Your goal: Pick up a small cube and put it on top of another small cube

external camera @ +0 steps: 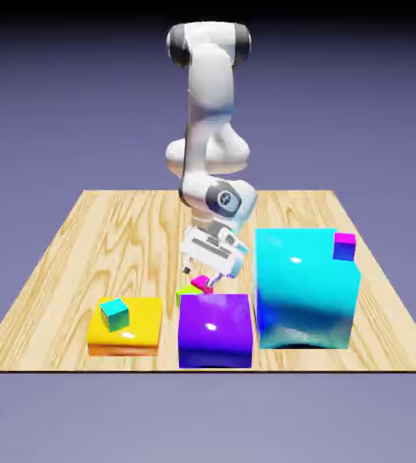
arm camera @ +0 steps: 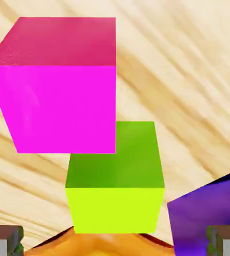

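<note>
— Two tiny cubes sit under the hand, right?
— Yes. In the hand view the small cube (arm camera: 114,200), lime-green, lies at lower centre on the wooden surface (arm camera: 197,75), with a magenta cube (arm camera: 57,100) at upper left, apparently touching it at one corner.
— And the fingers?
— Spread. One grey fingertip (arm camera: 4,240) shows at the bottom left corner and the other at the bottom right, with the lime cube between them but not pinched.
— What else is in frame?
— A purple block (arm camera: 207,210) cuts in at lower right, and an orange-yellow shape (arm camera: 102,245) fills the bottom edge.
— From outside?
— The gripper (external camera: 208,268) hangs at frame centre, just above the small cubes, behind the purple block. A yellow slab (external camera: 139,330) carrying a teal-and-green cube (external camera: 114,313) lies lower left; a big cyan block (external camera: 304,289) stands at right.
</note>
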Motion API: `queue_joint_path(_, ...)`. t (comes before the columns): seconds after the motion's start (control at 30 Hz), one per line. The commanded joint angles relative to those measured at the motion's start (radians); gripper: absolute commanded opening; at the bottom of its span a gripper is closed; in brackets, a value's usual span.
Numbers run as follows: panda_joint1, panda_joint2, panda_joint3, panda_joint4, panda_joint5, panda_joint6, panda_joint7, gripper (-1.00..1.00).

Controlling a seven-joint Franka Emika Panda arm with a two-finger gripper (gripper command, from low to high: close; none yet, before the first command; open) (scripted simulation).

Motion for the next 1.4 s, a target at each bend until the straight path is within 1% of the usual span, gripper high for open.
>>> queue_joint_path(0.0,-0.003,0.036,-0.001,0.018,-0.026,-0.007,0.026,0.00)
queue_joint_path(0.17,-0.027,0.213,-0.005,0.107,-0.151,-0.044,0.155,0.00)
queue_joint_path(0.2,-0.027,0.213,-0.005,0.107,-0.151,-0.044,0.155,-1.00)
queue_joint_path(0.23,-0.027,0.213,-0.005,0.107,-0.151,-0.044,0.155,-1.00)
queue_joint_path(0.53,0.016,-0.109,0.002,-0.055,0.077,0.022,-0.079,-1.00)
queue_joint_path(0.57,0.016,-0.109,0.002,-0.055,0.077,0.022,-0.079,-1.00)
queue_joint_path(0.73,0.075,-0.150,-0.039,-0.006,0.294,-0.055,-0.049,-1.00)
queue_joint_path(0.83,0.124,-0.144,-0.109,0.055,0.425,-0.082,-0.106,-1.00)
queue_joint_path(1.37,0.440,0.011,-0.681,0.517,1.121,-0.149,-0.718,-1.00)
